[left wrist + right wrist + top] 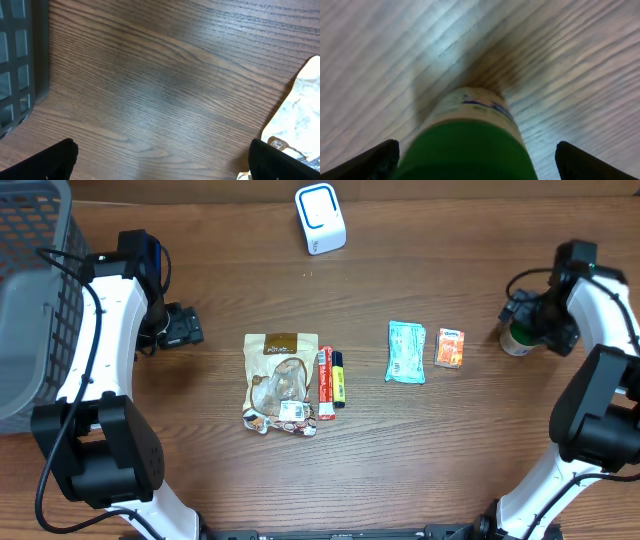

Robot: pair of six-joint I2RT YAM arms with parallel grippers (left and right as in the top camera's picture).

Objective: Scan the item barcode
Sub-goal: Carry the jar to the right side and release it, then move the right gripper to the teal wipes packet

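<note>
Wooden table [200,480]: at three o'clock the right gripper [476,152] straddles the green-capped bottle [515,340], jaws wide, not clamping it. At nine o'clock the left gripper [162,155] gapes, holding nothing.

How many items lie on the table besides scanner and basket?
6: snack bag left of centre, red tube and yellow tube beside it, teal packet and orange box further right, bottle under the right gripper. The basket may hide more.

Nothing is legible: the bottle [468,150] label is blurred, the snack bag [281,380] print too small.
</note>
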